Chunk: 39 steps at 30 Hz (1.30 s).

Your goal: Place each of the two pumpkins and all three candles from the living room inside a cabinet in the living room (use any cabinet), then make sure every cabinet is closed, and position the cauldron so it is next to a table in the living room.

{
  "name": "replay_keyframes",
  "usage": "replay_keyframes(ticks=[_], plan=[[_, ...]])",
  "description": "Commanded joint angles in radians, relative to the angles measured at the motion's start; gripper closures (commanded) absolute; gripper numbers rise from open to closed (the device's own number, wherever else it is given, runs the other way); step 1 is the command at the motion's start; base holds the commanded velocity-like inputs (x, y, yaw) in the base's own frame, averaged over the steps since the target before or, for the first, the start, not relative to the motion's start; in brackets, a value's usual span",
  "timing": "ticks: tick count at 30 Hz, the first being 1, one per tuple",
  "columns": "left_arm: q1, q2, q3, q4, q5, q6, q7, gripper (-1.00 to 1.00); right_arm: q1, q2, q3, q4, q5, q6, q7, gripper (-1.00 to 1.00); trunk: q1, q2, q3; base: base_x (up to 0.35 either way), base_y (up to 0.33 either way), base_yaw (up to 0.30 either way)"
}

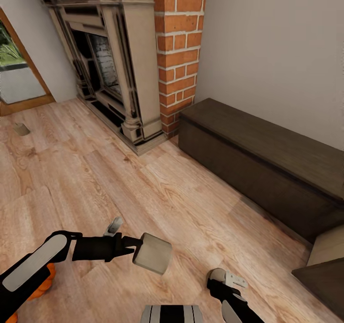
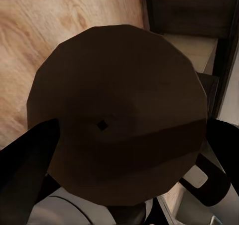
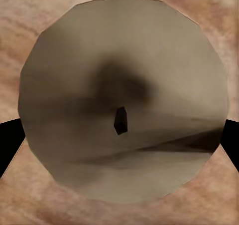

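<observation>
Candle point(image 1: 153, 253), cream cylinder, gripped end-on by left gripper point(image 1: 136, 250), fingers closed on its sides above the wood floor point(image 1: 95, 180). Right gripper point(image 1: 224, 285) holds a second candle point(image 3: 122, 98); fingers point(image 3: 10, 140) pressed to both sides. Cabinet point(image 1: 258, 170) against the wall, a drawer open. Pumpkin point(image 1: 40, 285) partly hidden under left arm.

A pale cylindrical candle point(image 1: 153, 253) lies sideways in the left gripper point(image 1: 136, 250); another (wick end-on) point(image 3: 122, 100) sits between the right fingers. The dark cabinet point(image 1: 267, 165) stands beyond, a drawer open.
</observation>
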Motion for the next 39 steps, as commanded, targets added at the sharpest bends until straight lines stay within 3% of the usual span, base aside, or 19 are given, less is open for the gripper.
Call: replay_keyframes(ticks=[1,11,17,23,25,26,30,39], plan=[[-0.001,0.001,-0.001,0.005,0.013,0.0,0.008,1.0,0.0,-0.001,0.006,-0.002,-0.007,0.004,-0.008,1.0,-0.001,0.0,0.003,0.0,0.0,0.0],[-0.001,0.001,0.015,0.047,-0.012,-0.006,0.01,1.0,0.0,-0.001,0.004,-0.002,-0.008,0.002,-0.008,1.0,-0.001,0.0,0.007,0.0,0.0,0.0],[-0.001,0.001,0.044,0.066,-0.021,-0.006,0.01,1.0,-0.001,0.002,0.006,-0.002,-0.007,0.002,-0.008,1.0,-0.004,0.002,0.03,0.0,0.0,0.0],[-0.001,-0.006,0.049,0.07,-0.092,-0.006,0.016,1.0,0.0,0.003,0.006,-0.002,-0.007,0.002,-0.008,1.0,-0.006,0.003,0.054,0.0,0.0,0.0],[-0.001,-0.009,0.05,0.079,-0.1,-0.006,0.028,1.0,-0.001,0.002,0.006,-0.002,-0.007,0.002,-0.008,1.0,-0.007,0.003,0.061,0.0,0.0,0.0],[-0.001,-0.012,0.054,0.091,-0.107,-0.007,0.087,1.0,0.0,0.0,0.005,-0.002,-0.008,0.007,-0.008,1.0,-0.008,0.004,0.065,0.0,0.0,0.0],[-0.001,-0.016,0.054,0.095,-0.109,-0.009,0.159,1.0,0.0,-0.001,0.005,-0.002,-0.007,0.005,-0.008,1.0,-0.01,0.005,0.081,0.0,0.0,0.0],[-0.002,-0.039,0.055,0.096,-0.109,-0.009,0.204,1.0,0.0,0.001,0.005,-0.002,-0.007,0.0,-0.008,1.0,-0.014,0.007,0.115,0.0,0.0,0.0]])
